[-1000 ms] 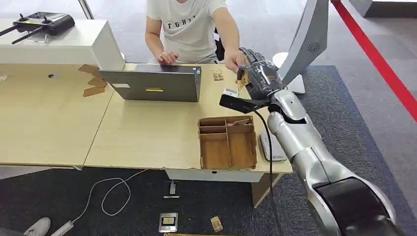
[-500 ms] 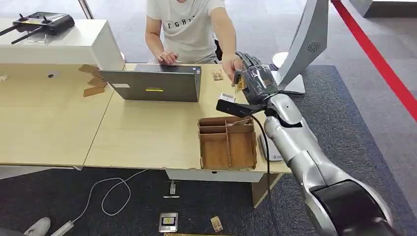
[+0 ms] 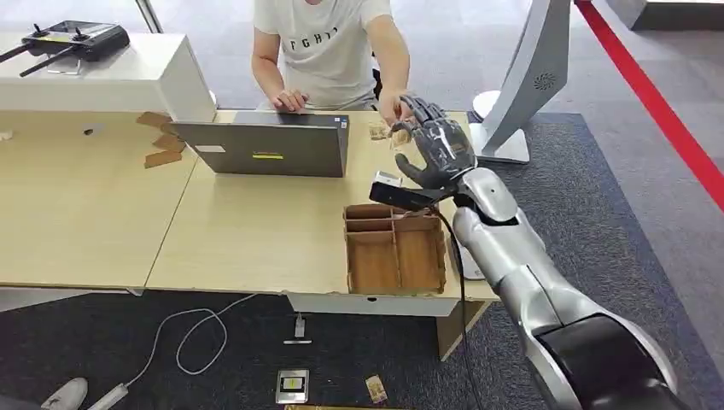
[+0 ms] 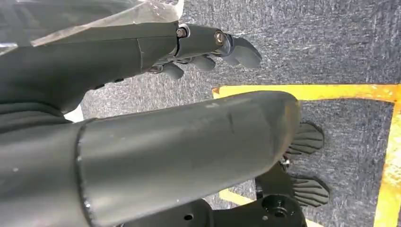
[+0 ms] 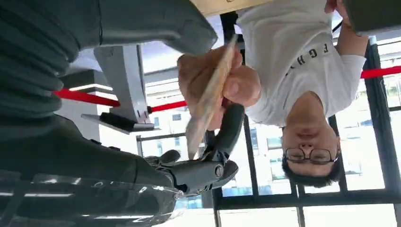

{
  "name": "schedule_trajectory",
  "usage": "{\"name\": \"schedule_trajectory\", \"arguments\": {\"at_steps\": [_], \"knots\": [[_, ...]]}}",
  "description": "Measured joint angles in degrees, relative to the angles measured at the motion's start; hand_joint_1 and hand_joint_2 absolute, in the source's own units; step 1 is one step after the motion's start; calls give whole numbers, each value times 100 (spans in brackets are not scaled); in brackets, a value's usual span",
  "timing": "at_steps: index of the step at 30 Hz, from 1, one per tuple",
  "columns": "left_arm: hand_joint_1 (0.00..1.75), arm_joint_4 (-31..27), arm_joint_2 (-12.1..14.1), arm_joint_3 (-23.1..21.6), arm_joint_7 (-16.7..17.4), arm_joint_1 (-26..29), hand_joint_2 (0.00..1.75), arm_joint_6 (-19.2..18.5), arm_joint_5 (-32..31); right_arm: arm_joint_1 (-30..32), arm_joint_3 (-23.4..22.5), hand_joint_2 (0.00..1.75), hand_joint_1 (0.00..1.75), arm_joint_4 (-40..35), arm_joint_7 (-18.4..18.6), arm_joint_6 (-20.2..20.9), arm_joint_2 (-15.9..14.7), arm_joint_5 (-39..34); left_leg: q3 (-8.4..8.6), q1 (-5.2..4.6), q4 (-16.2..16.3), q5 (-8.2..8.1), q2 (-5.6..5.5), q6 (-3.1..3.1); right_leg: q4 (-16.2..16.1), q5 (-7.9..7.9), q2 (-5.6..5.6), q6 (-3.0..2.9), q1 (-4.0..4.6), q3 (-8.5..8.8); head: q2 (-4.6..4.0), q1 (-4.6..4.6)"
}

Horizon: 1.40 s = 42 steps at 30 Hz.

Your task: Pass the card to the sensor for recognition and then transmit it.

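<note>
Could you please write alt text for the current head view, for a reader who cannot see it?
The robot's right hand reaches, fingers spread, across a wooden table toward a seated person's hand, which holds a card. A laptop and a compartmented wooden tray sit on the table.

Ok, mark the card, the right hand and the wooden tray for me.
card (image 5: 208, 101): right wrist view, on its flat face near the middle, pinched by the person's hand.
right hand (image 3: 440, 152): head view, on the palm, fingers spread.
wooden tray (image 3: 350, 256): head view, on its left wall.
</note>
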Motion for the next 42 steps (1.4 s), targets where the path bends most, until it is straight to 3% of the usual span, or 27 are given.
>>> {"name": "schedule_trajectory", "arguments": {"at_steps": [8, 15, 21, 27, 31, 36, 42], "knots": [[0, 0, 2, 0, -4, 35, 0, 0, 17, -4, 169, 0, 0, 44, 195, -309, -99, 208, 1, 0, 1, 1, 0, 0, 0, 2, -1, 0, 0, 1, 0, 2], [0, 0, 22, 0, -20, 83, 0, 2, 55, -10, 149, 0, 0, 83, -138, -448, -516, -424, 1, -2, 1, 0, -2, 1, -2, 2, -1, 0, -2, 1, 0, 2], [0, 0, 59, 0, -20, 121, 0, 0, 120, -32, 44, 0, 0, 87, -313, 300, -848, -826, 1, -3, 1, 0, -1, 1, -1, 3, 0, 0, -3, 1, 0, 0], [0, 0, 85, 0, -50, 188, 0, 0, 264, -33, -4, 0, 0, -275, -168, 1429, -1027, -895, 3, 0, 1, 0, -1, 0, 0, 3, 0, 0, 0, 1, 0, 0], [0, 0, 90, 0, -107, 241, 0, -20, 319, 73, -4, 0, 0, -980, 48, 2178, -1235, -968, 3, 0, 2, 1, -1, 0, 0, 2, -2, 1, 0, 2, 0, 2], [0, 2, 133, 0, -153, 313, 0, -37, 334, 451, -11, 0, 0, -2460, 365, 3118, -1722, -1234, 2, -3, 2, -1, -1, 1, -2, 2, -1, 2, -4, 1, 0, 0], [0, 2, 164, 2, -170, 331, 0, -61, 422, 1022, -33, 0, 0, -4143, 695, 3746, -2249, -1510, 4, -4, 1, -1, -2, 2, -3, 1, -2, 2, -4, 3, 0, 0]]}}
